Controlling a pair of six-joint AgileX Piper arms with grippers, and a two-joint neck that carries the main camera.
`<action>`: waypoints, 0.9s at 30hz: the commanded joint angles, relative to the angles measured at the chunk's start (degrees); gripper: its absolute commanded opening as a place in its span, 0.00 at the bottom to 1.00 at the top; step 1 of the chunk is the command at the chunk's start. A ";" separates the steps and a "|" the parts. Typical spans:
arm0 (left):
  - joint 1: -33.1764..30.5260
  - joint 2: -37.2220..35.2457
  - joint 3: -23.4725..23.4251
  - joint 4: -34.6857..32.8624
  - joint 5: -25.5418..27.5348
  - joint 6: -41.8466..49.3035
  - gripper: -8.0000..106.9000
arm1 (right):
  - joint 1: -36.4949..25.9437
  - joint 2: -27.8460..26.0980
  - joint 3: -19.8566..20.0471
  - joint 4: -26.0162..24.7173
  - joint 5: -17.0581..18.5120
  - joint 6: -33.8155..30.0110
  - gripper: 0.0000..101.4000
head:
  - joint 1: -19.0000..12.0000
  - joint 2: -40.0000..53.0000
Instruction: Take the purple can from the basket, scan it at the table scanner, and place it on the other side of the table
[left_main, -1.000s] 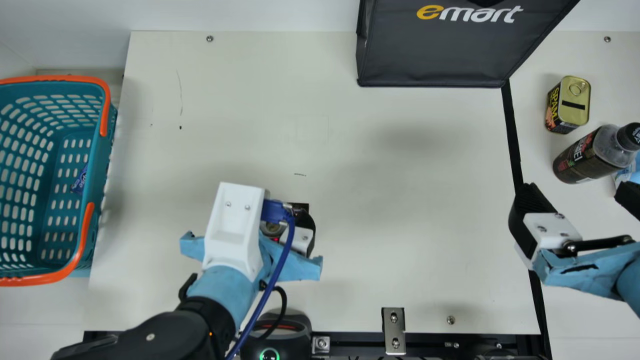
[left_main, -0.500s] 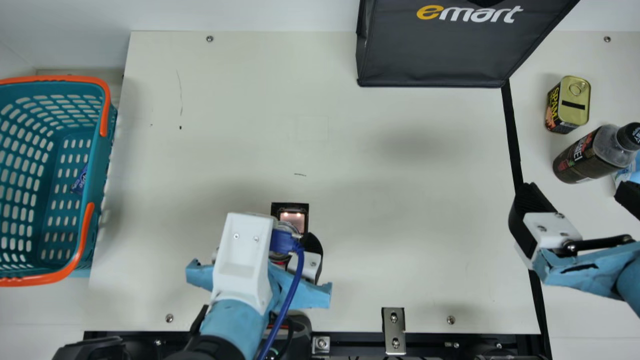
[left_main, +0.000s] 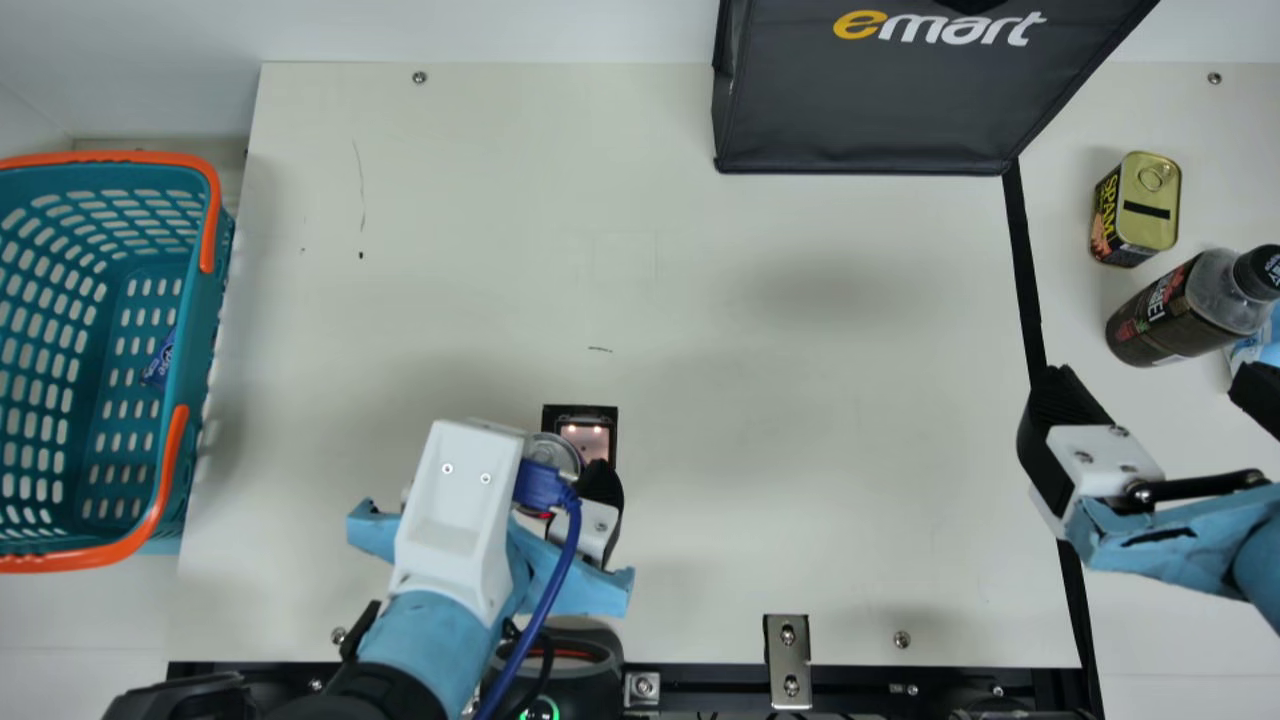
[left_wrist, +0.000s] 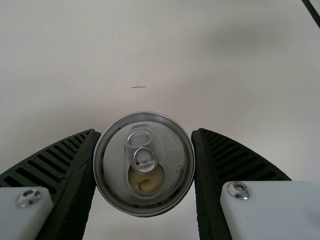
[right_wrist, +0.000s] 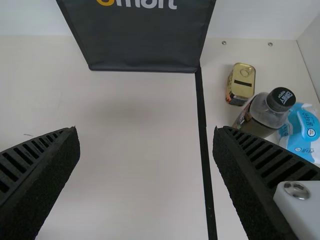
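Observation:
In the main view my left gripper (left_main: 562, 478) is over the table scanner (left_main: 585, 432), with the silver top of the can (left_main: 553, 453) beside the scanner's lit window and partly hidden by the wrist. The left wrist view has the can (left_wrist: 145, 162) upright, lid toward the camera, pinched by my left gripper (left_wrist: 145, 167). My right gripper (left_main: 1160, 405) stands open at the table's right side; in the right wrist view nothing lies between the fingers of the right gripper (right_wrist: 146, 135). The teal basket (left_main: 222, 300) is at the main view's far left.
A blue-wrapped item (left_main: 158, 362) lies in the basket. A dark bag (left_main: 860, 100) stands at the back. Beyond the black line on the right are a yellow-topped tin (left_main: 1150, 190), a dark bottle (left_main: 1170, 312) and a blue-white pouch (right_wrist: 302, 131).
My left gripper has moved toward the table's front edge with the can, uncovering the scanner window, then slightly left and back. The right arm has kept still.

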 joint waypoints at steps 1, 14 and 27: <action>0.60 -0.44 0.96 0.14 -1.81 1.09 0.00 | 0.00 0.00 0.00 0.00 0.00 0.00 0.94 | -1.57 0.09; 7.84 -3.69 7.35 0.62 -14.54 10.13 0.00 | 0.00 0.00 0.00 0.00 0.00 0.00 0.94 | -1.57 0.09; 16.18 -5.19 10.33 -6.70 -26.92 28.46 0.00 | 0.00 0.00 0.00 0.00 0.00 0.00 0.94 | -1.57 0.09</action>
